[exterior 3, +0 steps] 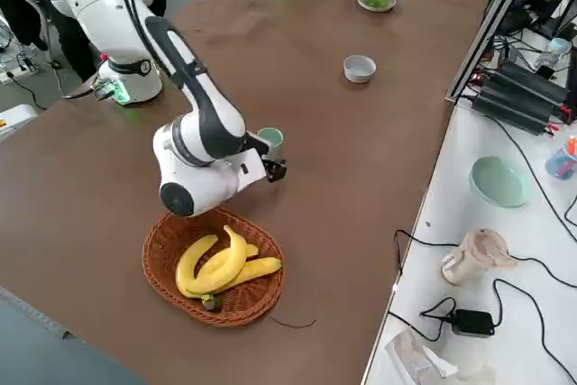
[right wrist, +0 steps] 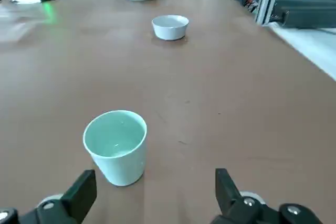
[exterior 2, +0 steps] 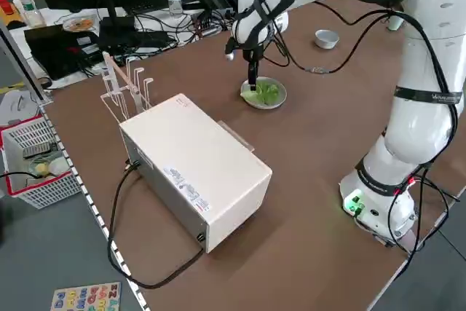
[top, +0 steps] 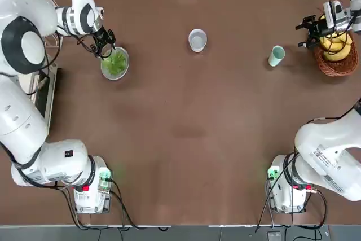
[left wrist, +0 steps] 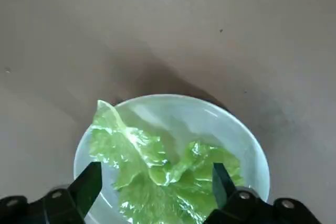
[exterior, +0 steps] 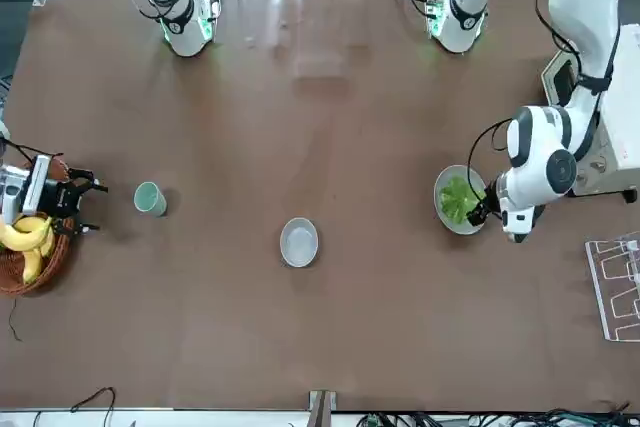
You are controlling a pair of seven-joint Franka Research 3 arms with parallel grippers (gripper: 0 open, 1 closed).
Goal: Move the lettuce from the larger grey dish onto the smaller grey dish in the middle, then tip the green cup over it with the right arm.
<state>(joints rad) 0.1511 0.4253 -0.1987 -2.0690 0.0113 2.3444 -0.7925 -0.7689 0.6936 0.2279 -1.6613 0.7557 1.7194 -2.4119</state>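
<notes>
Overhead, the left gripper (top: 103,49) hangs just above the far rim of the larger grey dish (top: 125,61), a flat round light-grey plate near the far left corner of the brown tabletop (top: 186,139). Its fingers (left wrist: 86,187) stand wide apart, one to each side of the lettuce (left wrist: 157,174), a frilly bright-green leafy clump lying on that plate; the tips look to be short of touching the leaves, though the wrist view is too close to be sure.

The smaller grey dish (top: 197,40), a small round light-grey bowl with a deep well, sits near the middle of the far edge, holding nothing. The green cup (top: 276,56), a pale mint-green tapering tumbler, stands upright toward the far right, between the bowl and a woven brown basket (top: 338,67) of yellow bananas (top: 334,46) at the right edge.

The right gripper (top: 307,33) hovers over the basket's inner rim, facing the cup, its fingers (right wrist: 79,195) spread wide and holding nothing; the cup stands just ahead of them, apart.
</notes>
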